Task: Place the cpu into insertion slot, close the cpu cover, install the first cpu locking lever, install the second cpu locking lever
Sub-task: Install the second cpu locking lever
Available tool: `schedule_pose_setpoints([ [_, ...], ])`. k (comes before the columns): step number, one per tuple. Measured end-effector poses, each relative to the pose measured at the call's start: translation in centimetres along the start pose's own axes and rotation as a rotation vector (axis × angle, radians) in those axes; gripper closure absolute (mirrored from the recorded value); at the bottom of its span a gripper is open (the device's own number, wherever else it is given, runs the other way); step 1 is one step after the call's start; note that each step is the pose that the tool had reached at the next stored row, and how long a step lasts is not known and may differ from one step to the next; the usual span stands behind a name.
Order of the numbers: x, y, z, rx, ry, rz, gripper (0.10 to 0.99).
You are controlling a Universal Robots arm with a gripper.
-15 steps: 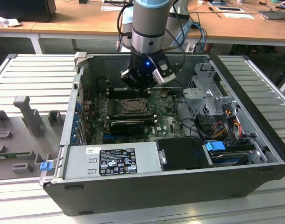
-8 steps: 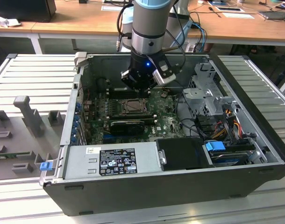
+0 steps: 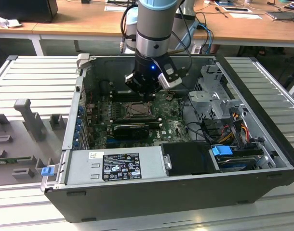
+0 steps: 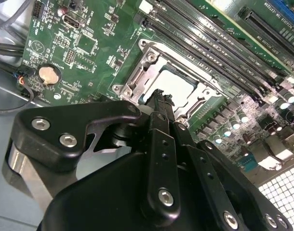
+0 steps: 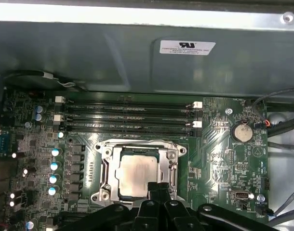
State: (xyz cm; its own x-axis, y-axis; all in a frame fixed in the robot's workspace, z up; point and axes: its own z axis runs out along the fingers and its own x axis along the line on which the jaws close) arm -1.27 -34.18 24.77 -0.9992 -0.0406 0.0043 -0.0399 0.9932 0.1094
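The cpu (image 5: 136, 175) is lying flat in the insertion slot (image 5: 104, 153), its tan-silver face showing through the square window of the cpu cover (image 5: 172, 169), which is sitting down over it as a dark-silver frame. In the second wrist view the same chip (image 4: 178, 85) is showing pale inside the slot's metal rim (image 4: 137, 79).

The gripper (image 5: 159, 188) is hanging just over the near edge of the socket. Its two black fingers (image 5: 153, 191) are standing close together, pressed nearly side by side, with nothing between them; in the second wrist view the fingertips (image 4: 159, 98) are coming to a narrow point right at the rim of the cover, and whether they are actually touching the metal cannot be told. In the exterior view the gripper (image 3: 146, 97) is reaching down into the open computer case (image 3: 152, 192), above the green motherboard (image 3: 173, 126).

Counting what is lying around the socket: one cpu, one cover, four long black memory slots (image 5: 127, 118) running side by side beyond it, one round coin battery (image 5: 242, 131) on the board, and a column of four blue-topped capacitors (image 5: 54, 171) beside the socket.
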Motion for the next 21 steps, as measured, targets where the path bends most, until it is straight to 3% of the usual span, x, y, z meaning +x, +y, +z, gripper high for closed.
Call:
schedule_pose_setpoints([
  [5,0.03,-0.75,0.27,0.000,0.0014,0.000,0.980],
  [6,0.05,-1.15,0.44,-0.002,0.0033,0.001,0.980],
  [8,0.11,-2.64,0.48,-0.006,0.0038,0.000,0.980],
  [11,0.28,-3.55,0.51,-0.008,0.0035,0.001,0.980],
  [13,1.31,-3.76,0.63,-0.017,0.0034,0.000,0.980],
  [18,3.44,-3.72,0.79,-0.021,0.0032,0.000,0.980],
  [21,4.12,-3.73,1.17,-0.022,0.0033,-0.001,0.980],
])
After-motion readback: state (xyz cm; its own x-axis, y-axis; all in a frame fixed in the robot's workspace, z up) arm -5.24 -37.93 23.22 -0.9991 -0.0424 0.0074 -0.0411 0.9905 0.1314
